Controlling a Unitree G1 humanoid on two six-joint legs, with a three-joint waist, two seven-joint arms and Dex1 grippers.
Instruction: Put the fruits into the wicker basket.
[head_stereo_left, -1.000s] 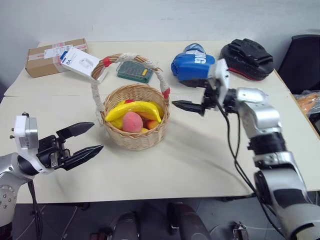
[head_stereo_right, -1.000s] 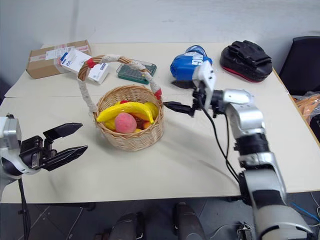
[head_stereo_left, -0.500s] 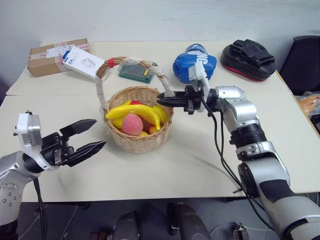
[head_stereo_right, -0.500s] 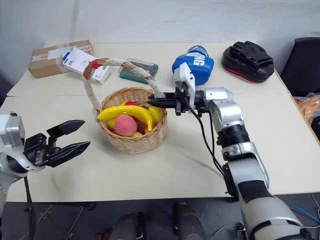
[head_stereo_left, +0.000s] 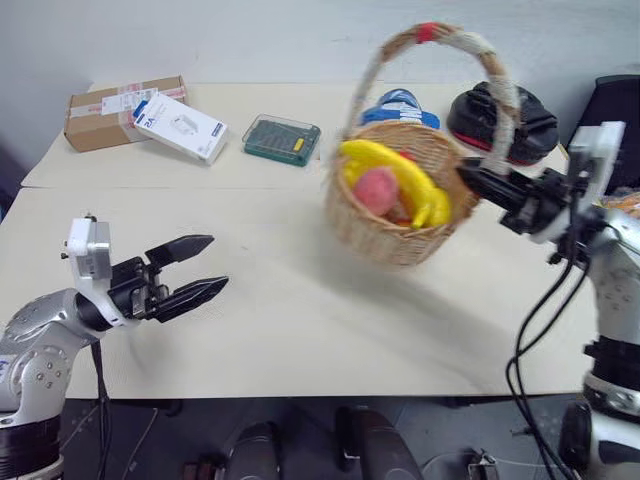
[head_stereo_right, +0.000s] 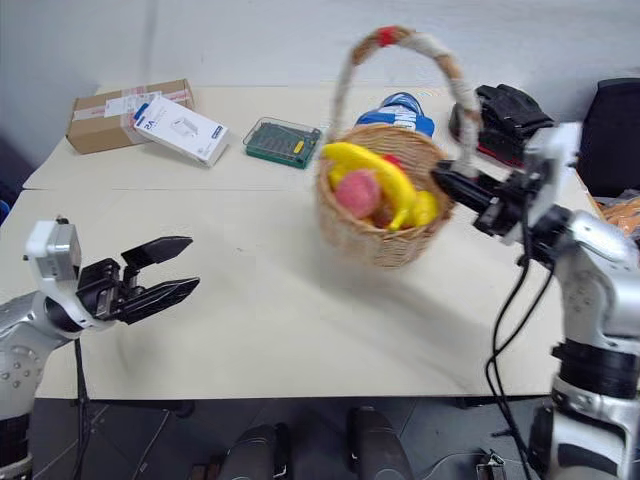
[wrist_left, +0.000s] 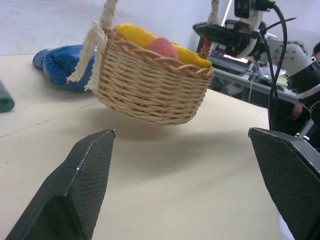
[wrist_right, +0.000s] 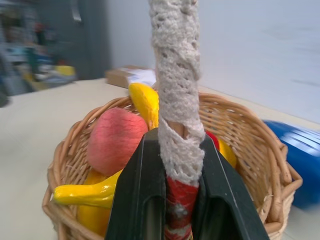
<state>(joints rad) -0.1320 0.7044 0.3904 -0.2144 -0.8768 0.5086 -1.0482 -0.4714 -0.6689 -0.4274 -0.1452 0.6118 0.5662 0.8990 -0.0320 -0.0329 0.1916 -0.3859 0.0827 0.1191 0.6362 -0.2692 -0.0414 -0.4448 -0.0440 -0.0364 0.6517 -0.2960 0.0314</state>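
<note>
Fruits lie inside the wicker basket (head_stereo_left: 400, 195): a yellow banana (head_stereo_left: 395, 172) and a pink-red peach (head_stereo_left: 378, 190). The basket is lifted off the table (head_stereo_left: 280, 310) and hangs tilted, above the right part of it. The right gripper (wrist_right: 175, 200) has its two black fingers closed on the lower end of the cloth-wrapped handle (head_stereo_left: 440, 50), at a red band. The left gripper (head_stereo_left: 205, 272) stands wide apart and holds nothing, above the left part of the table. On the white box (head_stereo_left: 180, 125) a blue label shows, but its writing cannot be read. The cardboard box (head_stereo_left: 105, 110) has a white sticker, also not readable.
</note>
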